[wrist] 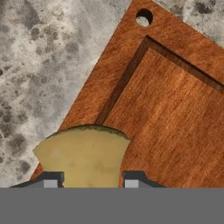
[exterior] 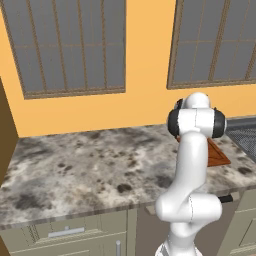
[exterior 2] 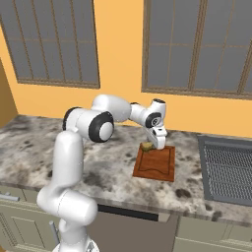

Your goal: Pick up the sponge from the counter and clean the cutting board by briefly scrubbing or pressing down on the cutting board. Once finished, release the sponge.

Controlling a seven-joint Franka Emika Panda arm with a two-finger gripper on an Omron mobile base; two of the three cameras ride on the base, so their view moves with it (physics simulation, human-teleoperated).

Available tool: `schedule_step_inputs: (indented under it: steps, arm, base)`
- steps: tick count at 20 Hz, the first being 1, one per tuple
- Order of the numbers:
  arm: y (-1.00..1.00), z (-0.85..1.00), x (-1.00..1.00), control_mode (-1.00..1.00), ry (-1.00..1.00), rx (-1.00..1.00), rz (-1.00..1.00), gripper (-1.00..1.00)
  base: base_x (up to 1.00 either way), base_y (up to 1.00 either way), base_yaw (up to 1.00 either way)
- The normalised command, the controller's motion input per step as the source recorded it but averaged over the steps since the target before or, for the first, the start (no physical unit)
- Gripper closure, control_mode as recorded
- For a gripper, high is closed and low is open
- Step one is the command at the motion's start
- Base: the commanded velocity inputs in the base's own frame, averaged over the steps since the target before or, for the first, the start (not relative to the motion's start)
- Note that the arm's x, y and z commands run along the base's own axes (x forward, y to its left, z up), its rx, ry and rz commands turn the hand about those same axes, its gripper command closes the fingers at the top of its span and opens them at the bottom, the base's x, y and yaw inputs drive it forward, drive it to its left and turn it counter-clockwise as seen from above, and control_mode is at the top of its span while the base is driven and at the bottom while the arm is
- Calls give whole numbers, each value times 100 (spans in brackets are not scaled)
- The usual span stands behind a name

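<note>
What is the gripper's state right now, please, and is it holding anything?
Gripper: closed on the sponge, holding it over a corner of the cutting board.

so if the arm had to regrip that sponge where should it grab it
Across the sponge's two opposite side faces, coming straight down from above, much as the gripper brackets it now. It is a small soft block over the cutting board's corner edge, so its sides stand clear for the fingertips.
</note>
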Motion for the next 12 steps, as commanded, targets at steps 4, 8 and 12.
schedule_step_inputs:
  steps: [4,8,12]
  arm:
    - [-6,-46,-86,-100,10,0,-7,100]
    - [0,-46,-97,-100,10,0,-8,100]
    - [0,-46,-96,-100,9,0,-8,100]
  base:
    - [0,0,0]
    - [0,0,0]
    - [0,0,0]
